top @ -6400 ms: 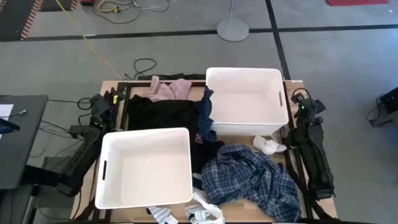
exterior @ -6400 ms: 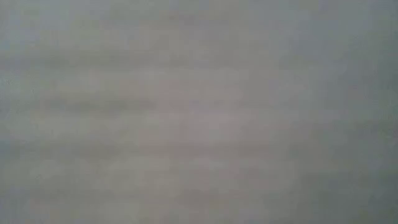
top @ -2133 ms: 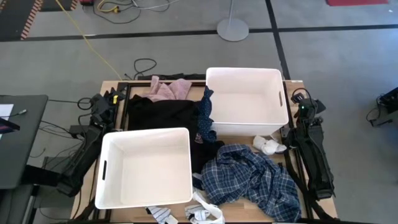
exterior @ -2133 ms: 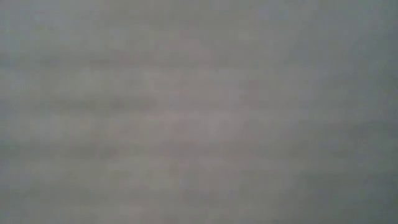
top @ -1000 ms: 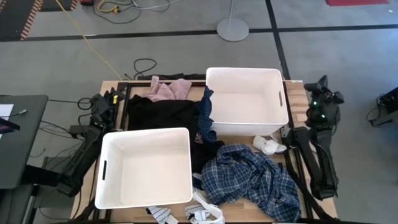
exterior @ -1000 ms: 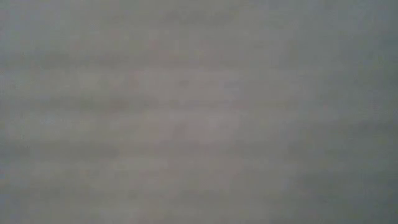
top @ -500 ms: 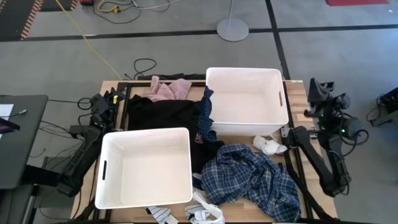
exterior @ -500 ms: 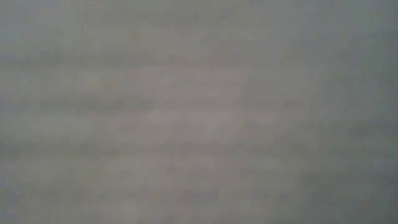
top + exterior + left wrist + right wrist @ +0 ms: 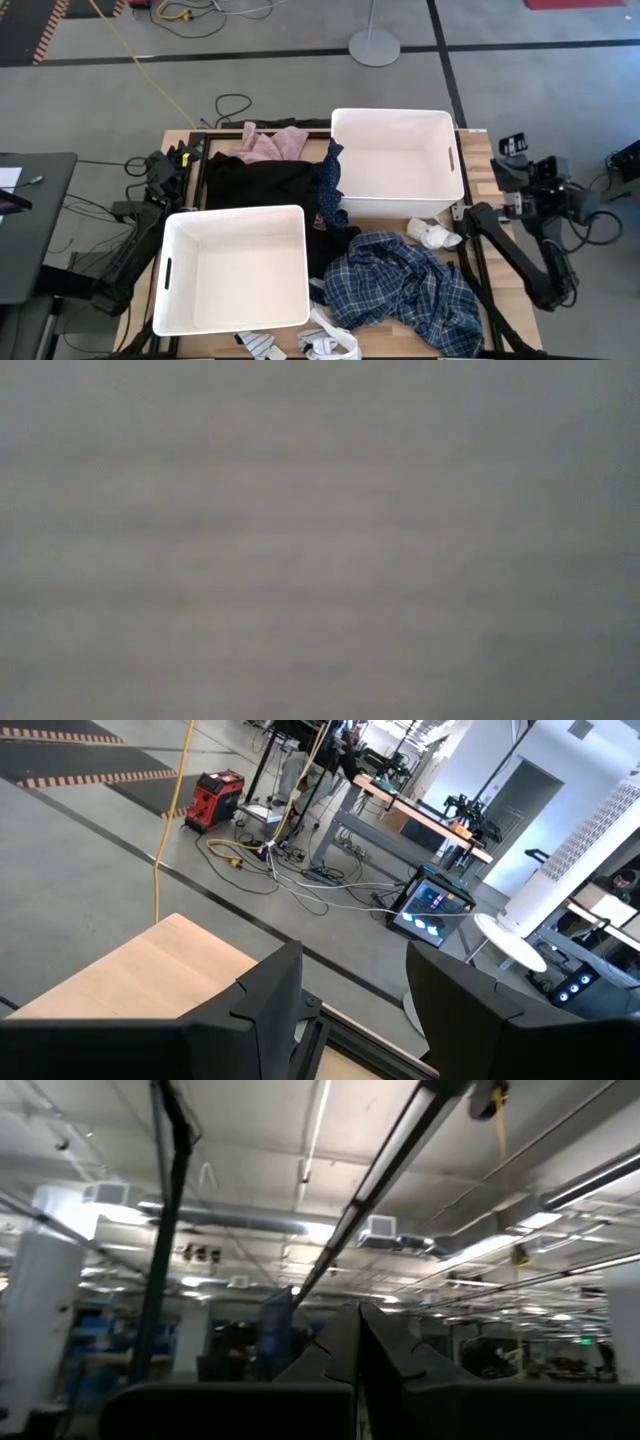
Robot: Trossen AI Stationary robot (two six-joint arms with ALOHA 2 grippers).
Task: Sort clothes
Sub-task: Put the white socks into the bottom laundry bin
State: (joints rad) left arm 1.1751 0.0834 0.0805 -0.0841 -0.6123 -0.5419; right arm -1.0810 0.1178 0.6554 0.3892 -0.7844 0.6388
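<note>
Lying crumpled beside the nearer white bin [image 9: 235, 268], the plaid shirt [image 9: 405, 290] looked soft, light; best pinched at a raised fold; right gripper [image 9: 357, 1355] was clenched empty; left gripper [image 9: 352, 995] stood parted.

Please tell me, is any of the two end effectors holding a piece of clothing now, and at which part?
Nothing is held. The left end effector stands open with nothing between its fingers; the right end effector is shut on nothing, raised beside the table.

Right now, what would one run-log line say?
left claw: open, parked | right claw: shut, raised off-table | clothes: unsorted | bins: empty
</note>
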